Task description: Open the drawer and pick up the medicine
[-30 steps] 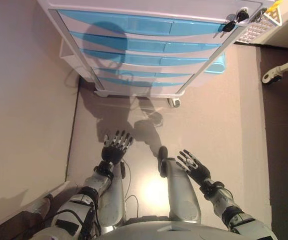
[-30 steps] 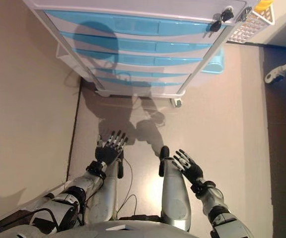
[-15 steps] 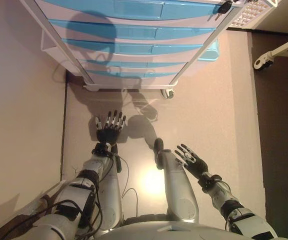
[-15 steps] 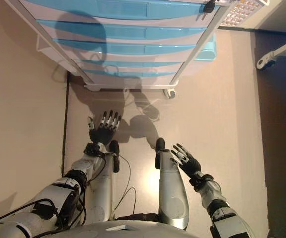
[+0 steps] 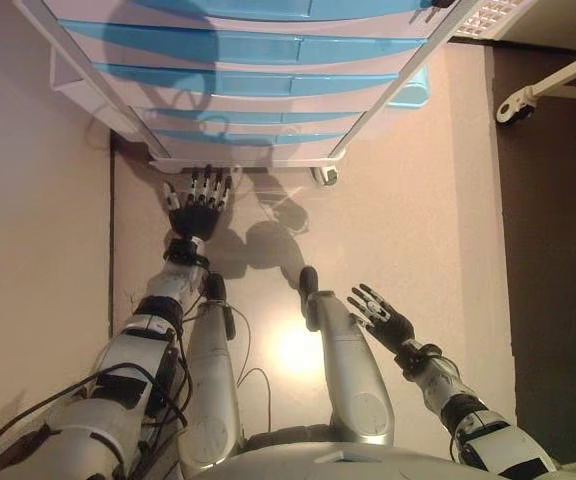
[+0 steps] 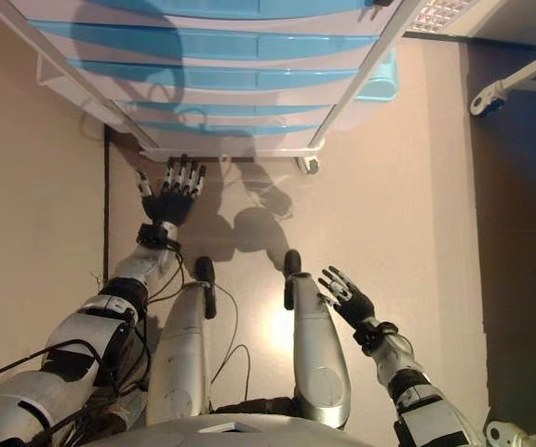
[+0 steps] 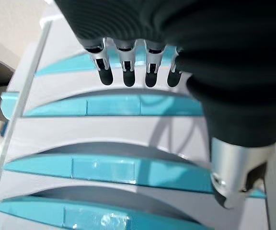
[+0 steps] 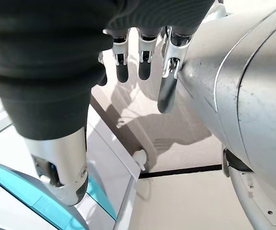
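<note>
A white drawer cabinet with several light blue drawer fronts stands on castors at the top of the eye views; all its drawers are closed. My left hand is open, fingers straight, stretched out low in front of the cabinet's bottom drawers. In the left wrist view its fingers point at a blue drawer front without touching it. My right hand is open and hangs low on the right, away from the cabinet. No medicine is visible.
A castor sits under the cabinet's right front corner. A beige wall runs along the left. A white frame with a wheel stands at the upper right over a darker floor strip. A white perforated basket hangs beside the cabinet.
The camera has moved closer to the cabinet, so it shifted up in view. My left hand reached forward to the bottom drawers. The right hand stayed low on the right.
</note>
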